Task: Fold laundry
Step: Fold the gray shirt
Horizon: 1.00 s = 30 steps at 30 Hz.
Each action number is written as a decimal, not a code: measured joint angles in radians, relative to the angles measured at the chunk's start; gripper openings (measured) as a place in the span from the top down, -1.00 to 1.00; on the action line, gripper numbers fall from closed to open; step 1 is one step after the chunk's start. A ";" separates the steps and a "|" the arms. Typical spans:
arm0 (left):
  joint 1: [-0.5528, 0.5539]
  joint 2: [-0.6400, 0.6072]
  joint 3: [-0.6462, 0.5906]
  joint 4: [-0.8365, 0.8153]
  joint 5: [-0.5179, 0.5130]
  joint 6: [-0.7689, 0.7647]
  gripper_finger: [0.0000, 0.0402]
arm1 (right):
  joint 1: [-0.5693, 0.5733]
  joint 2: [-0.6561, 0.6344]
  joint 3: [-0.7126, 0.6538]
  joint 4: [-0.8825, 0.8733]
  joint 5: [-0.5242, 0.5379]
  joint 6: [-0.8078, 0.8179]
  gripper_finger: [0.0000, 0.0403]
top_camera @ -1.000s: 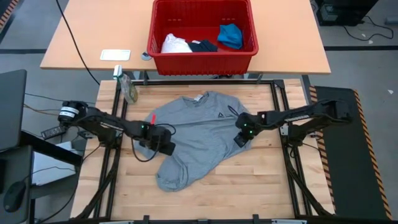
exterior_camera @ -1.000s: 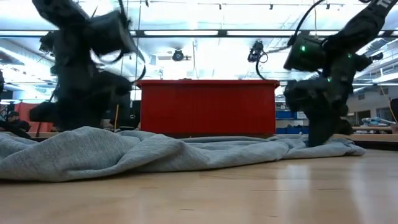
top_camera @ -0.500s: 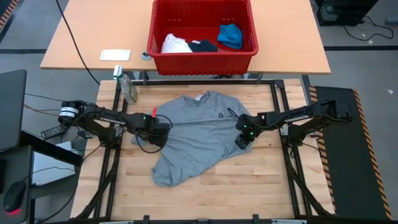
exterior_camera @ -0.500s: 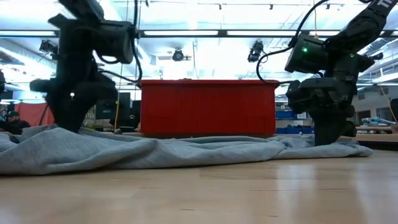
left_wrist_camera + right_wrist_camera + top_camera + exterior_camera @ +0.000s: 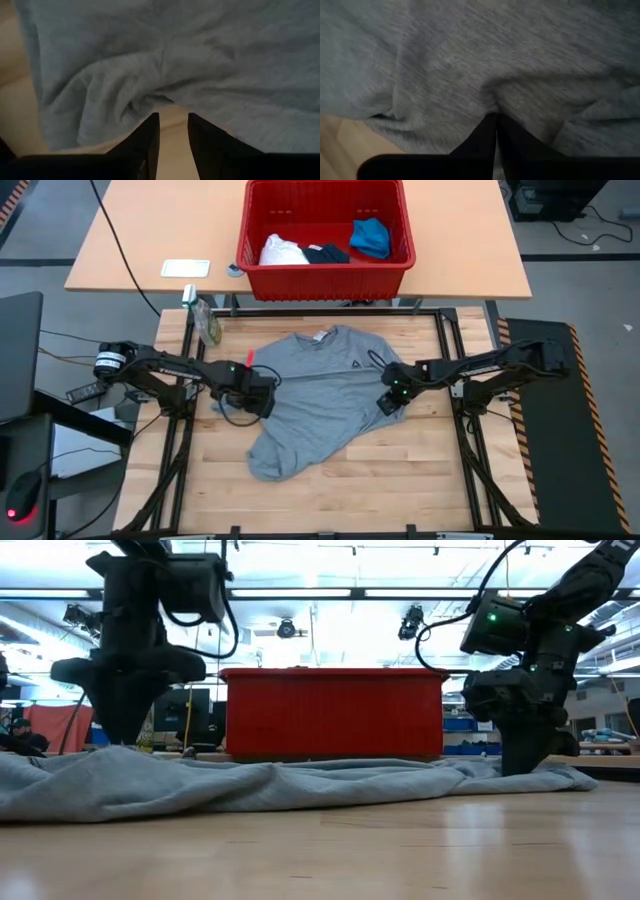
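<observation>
Across the wooden worktop (image 5: 420, 470) our left gripper (image 5: 262, 395) has swung back onto the grey T-shirt's (image 5: 320, 405) left edge, fingers slightly spread and narrowing, while our right gripper (image 5: 391, 398) seems still pinching its right hem, so spreading continues.

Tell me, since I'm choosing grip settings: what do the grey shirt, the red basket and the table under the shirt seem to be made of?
Grey T-shirt: soft heathered knit, probably cotton jersey; matte, and it bunches into folds. Red basket: looks like moulded plastic, with fine ribbing on its wall in the low view. Table: pale wood in jointed strips, smooth with a slight sheen.
</observation>
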 joint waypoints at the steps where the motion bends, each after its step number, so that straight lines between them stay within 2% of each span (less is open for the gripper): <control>1: -0.015 0.000 0.000 0.007 0.001 -0.031 0.48 | 0.000 -0.006 0.000 0.000 0.002 0.000 0.83; 3: -0.049 0.000 0.000 0.031 -0.007 -0.091 0.48 | 0.000 -0.018 0.000 0.001 0.003 -0.001 0.78; 9: -0.144 0.019 -0.004 0.130 -0.151 -0.292 0.44 | -0.004 -0.036 0.000 0.016 0.012 -0.006 0.60; 16: -0.183 0.040 -0.143 0.463 -0.167 -0.451 0.19 | -0.004 -0.049 0.001 0.057 0.002 0.011 0.44; 21: -0.213 0.051 -0.194 0.517 -0.183 -0.589 0.05 | -0.003 -0.058 0.002 0.065 -0.001 0.036 0.43; 30: -0.203 0.077 -0.199 0.534 -0.224 -0.606 0.08 | -0.001 -0.061 0.002 0.071 0.040 0.055 0.44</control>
